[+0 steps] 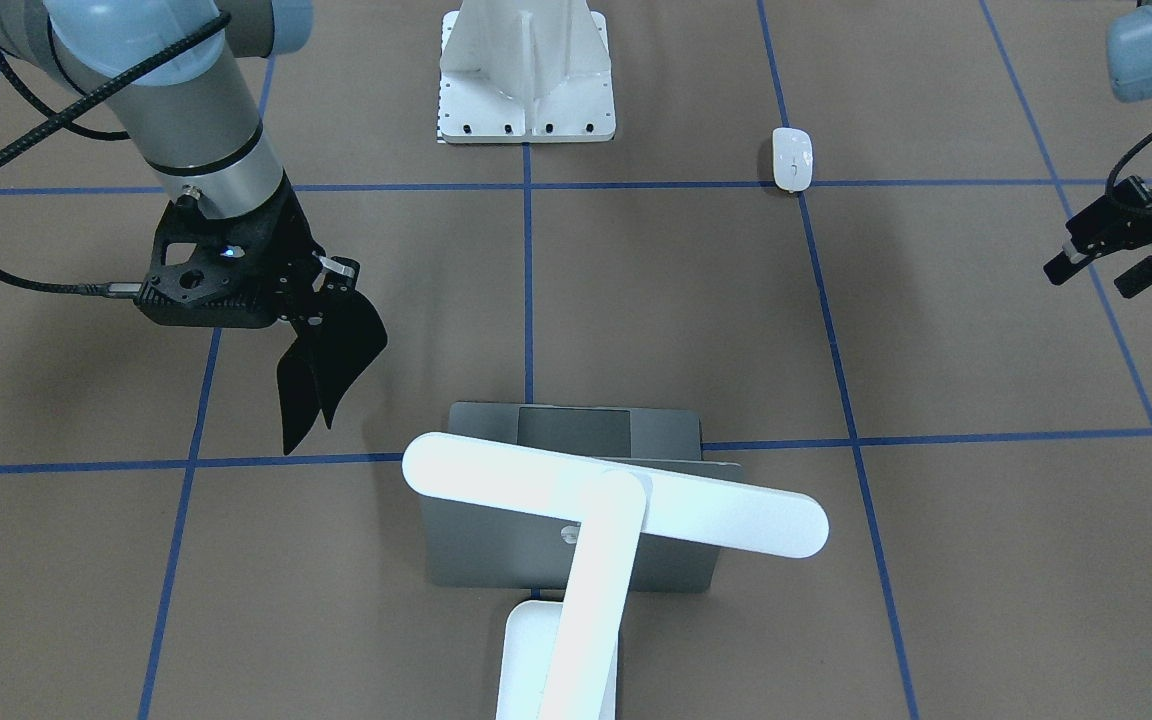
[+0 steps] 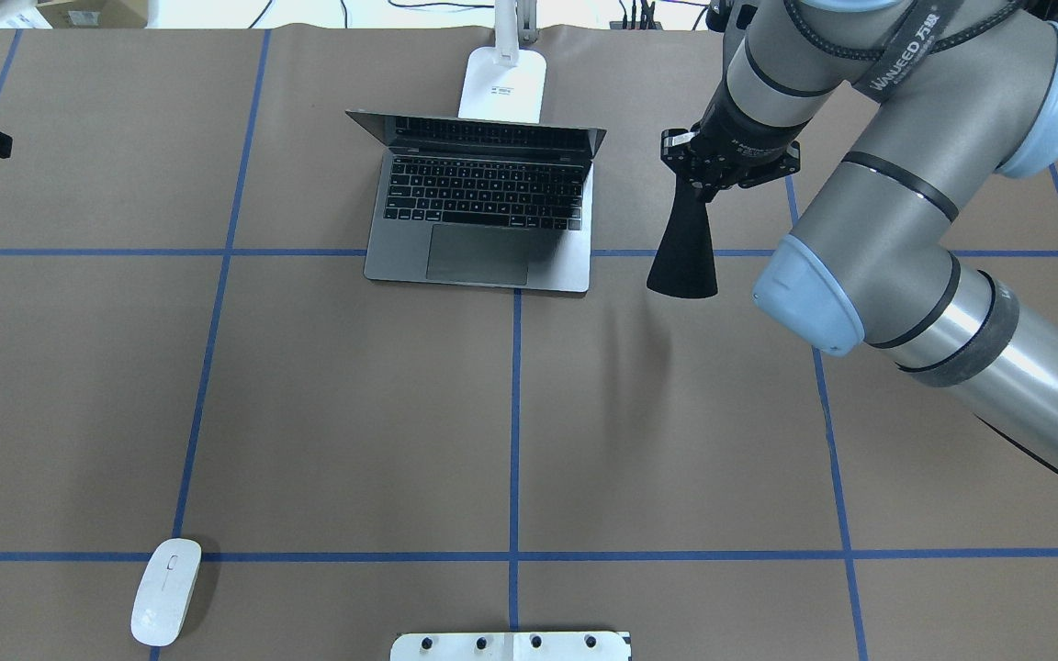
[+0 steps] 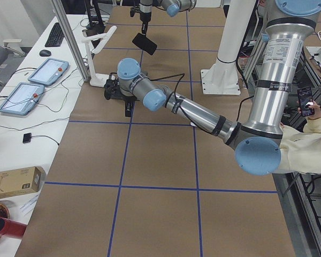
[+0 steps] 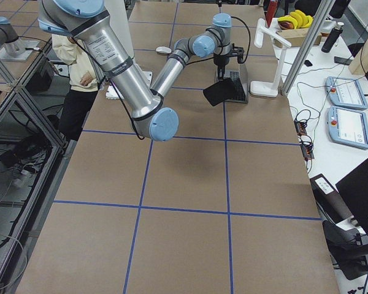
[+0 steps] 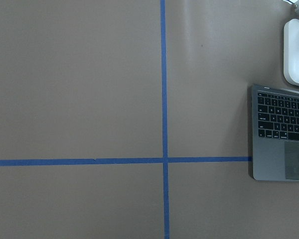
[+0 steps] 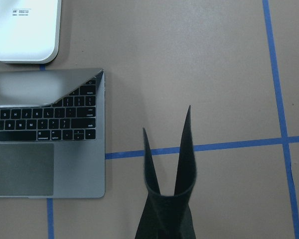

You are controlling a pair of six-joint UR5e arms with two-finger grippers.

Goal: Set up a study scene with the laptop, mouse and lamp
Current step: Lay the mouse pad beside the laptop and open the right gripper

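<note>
The laptop [image 2: 483, 211] stands open at the far middle of the table, with its keyboard and trackpad showing; the front view shows its lid [image 1: 481, 545] from behind. The lamp [image 1: 616, 495] stands just behind it, its base [image 2: 503, 84] against the laptop's back edge. The mouse [image 2: 166, 592] lies alone at the near left on a blue tape line. My right gripper [image 2: 696, 188] is shut on a limp black pad [image 2: 683, 252], which hangs above the table just right of the laptop. My left gripper [image 1: 1101, 268] is open and empty at the far left table edge.
A white ribbed metal pedestal [image 1: 526, 70] stands at the near middle edge. Blue tape lines divide the brown table into squares. An operator stands beside the table in the side views. Tablets and boxes lie on a side bench beyond the far edge.
</note>
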